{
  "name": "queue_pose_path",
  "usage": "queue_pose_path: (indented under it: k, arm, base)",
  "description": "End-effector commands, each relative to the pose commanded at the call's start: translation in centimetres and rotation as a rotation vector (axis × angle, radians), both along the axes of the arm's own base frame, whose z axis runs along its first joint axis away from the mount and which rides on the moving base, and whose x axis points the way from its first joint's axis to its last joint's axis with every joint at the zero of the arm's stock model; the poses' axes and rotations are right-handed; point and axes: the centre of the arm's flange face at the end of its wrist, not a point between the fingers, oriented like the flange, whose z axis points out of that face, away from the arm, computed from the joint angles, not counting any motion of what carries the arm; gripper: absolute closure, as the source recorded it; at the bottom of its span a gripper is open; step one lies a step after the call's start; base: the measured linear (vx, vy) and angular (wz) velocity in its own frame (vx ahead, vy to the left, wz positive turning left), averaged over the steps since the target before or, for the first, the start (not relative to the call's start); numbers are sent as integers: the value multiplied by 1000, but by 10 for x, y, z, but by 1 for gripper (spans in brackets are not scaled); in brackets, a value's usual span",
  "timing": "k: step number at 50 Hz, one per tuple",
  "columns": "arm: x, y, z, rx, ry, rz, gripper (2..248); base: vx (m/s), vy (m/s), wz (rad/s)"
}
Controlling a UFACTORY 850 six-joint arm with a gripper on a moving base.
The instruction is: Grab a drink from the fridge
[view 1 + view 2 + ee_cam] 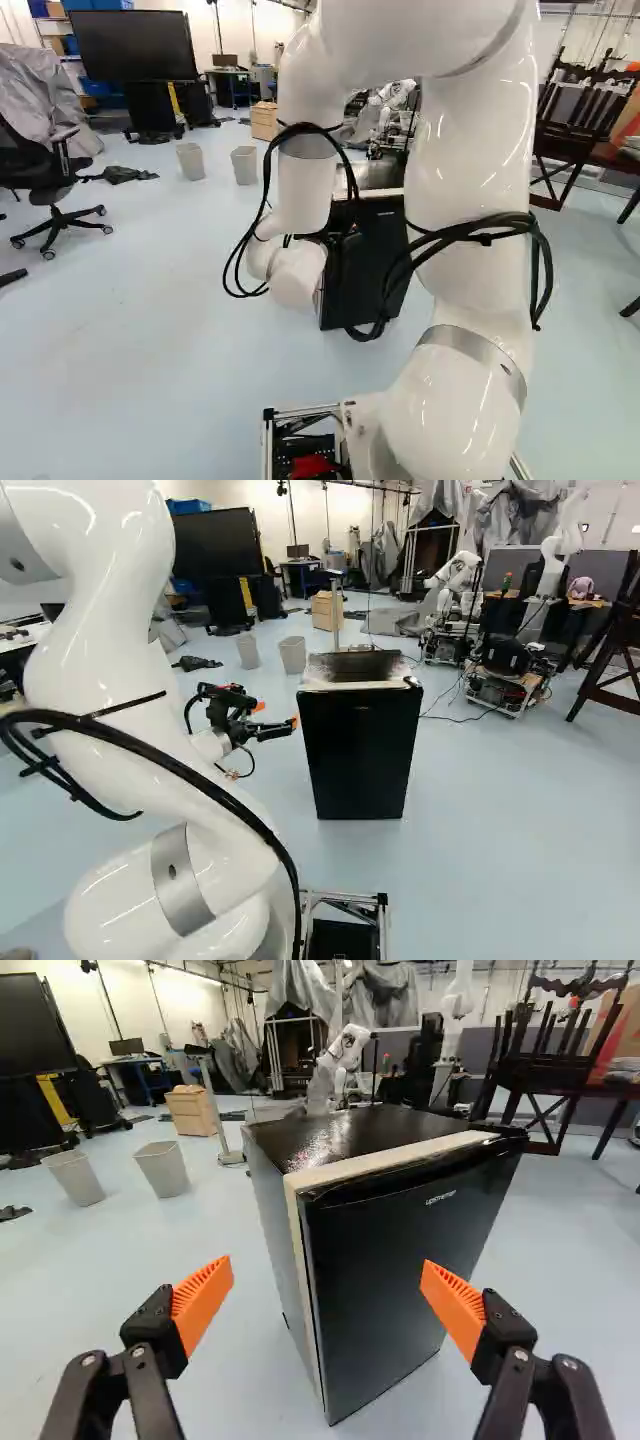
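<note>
Drink: not identifiable, presumably inside fridge (350, 1135), behind shut door (400, 1260), at twelve o'clock from wide-spread gripper (326, 1268), holding nothing. Judged at approach stage only. Still to complete: opening up, locating contents, reaching in, gripping, taking out.

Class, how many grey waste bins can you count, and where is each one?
2. In the right base view, one bin stands beyond and left of the fridge; the other bin is farther left. More could be hidden.
</note>
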Motion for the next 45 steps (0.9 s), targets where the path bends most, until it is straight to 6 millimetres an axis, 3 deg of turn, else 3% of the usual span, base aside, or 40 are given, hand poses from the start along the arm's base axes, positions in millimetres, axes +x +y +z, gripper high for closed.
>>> queue_pose_path:
  k: [23, 45]
  arm:
    - [22, 28, -2, 11, -51, -88, 3]
    - [67, 41, -6, 51, -88, -214, 3]
  base:
    - [0, 0, 0]
    - [0, 0, 0]
